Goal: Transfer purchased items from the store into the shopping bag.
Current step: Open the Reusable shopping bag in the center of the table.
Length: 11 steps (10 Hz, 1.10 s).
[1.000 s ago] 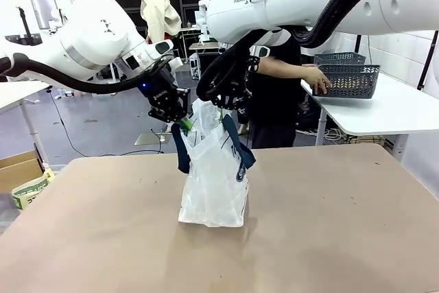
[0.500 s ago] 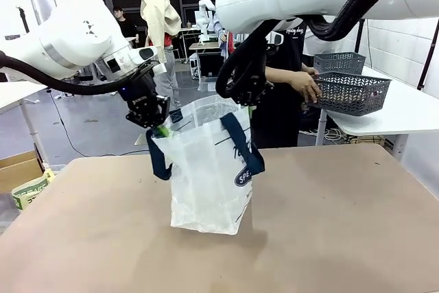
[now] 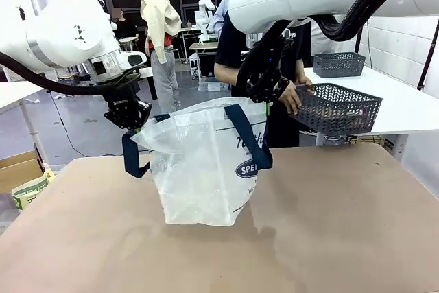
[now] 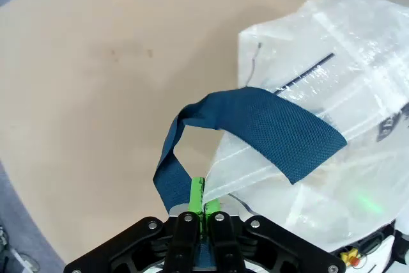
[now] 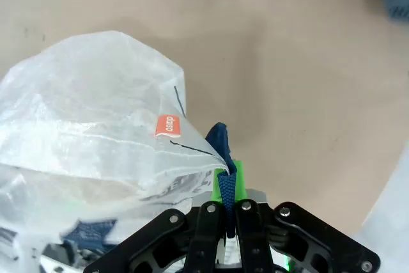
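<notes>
Front view gives us the shopping bag [image 3: 206, 169] held wide between both arms. Our left gripper [image 3: 130, 116] is pinched on the rim at the bag's left end, our right gripper [image 3: 266, 92] on the rim at its right end, and the mouth gapes upward between them. Just beyond that right end a person's hand [image 3: 291, 97] carries the store [image 3: 336, 109], a grey lattice basket, about level with the bag's mouth; the purchased items inside it are too hidden by the lattice to tell apart. We judge the tip-out to be the risky part: goods sliding out near the right end could strike our right gripper or drop outside the bag onto the table [image 3: 343, 238]. Left wrist view shows the green pads [image 4: 197, 193] closed together on the thin film and the navy strap's root. Such slick plastic could creep out under the weight of landing goods, and the mouth would then fold shut. Right wrist view shows the pads clamped on the other strap's root and the film, close to an orange label [image 5: 165, 126]; pulling the bag's ends farther apart could tear the seam there.
</notes>
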Motion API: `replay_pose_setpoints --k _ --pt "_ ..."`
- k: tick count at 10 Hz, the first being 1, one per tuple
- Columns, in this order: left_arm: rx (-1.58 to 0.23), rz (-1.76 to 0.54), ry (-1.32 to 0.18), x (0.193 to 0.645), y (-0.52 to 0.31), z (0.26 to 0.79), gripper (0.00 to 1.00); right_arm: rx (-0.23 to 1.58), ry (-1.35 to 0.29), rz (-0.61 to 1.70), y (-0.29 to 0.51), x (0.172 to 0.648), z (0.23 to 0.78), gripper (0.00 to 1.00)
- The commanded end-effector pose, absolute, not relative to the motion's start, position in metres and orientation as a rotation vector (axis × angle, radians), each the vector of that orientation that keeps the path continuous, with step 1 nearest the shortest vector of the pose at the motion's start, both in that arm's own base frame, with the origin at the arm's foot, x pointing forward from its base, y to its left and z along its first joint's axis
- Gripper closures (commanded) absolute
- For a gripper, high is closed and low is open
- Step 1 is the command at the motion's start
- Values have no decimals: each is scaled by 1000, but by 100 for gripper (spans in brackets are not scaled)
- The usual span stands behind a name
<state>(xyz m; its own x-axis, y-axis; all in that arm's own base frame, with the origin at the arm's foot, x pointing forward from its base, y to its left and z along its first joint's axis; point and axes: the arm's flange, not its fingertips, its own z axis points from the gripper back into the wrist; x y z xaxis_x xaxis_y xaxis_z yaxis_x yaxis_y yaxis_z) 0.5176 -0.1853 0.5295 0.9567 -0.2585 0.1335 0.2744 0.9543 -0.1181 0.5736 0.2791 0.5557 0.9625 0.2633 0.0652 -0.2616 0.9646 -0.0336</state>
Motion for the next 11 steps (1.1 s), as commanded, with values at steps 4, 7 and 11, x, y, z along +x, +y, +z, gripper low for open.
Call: replay_pose_setpoints --k 4,7,11 --pt "-93 -287 -136 517 -220 519 100 -19 -158 514 286 570 536 100" --pt "-113 -287 -211 515 -237 511 100 -57 -228 615 301 550 520 100" --pt "-116 -294 -184 513 -230 509 100 -5 -219 643 294 542 519 100"
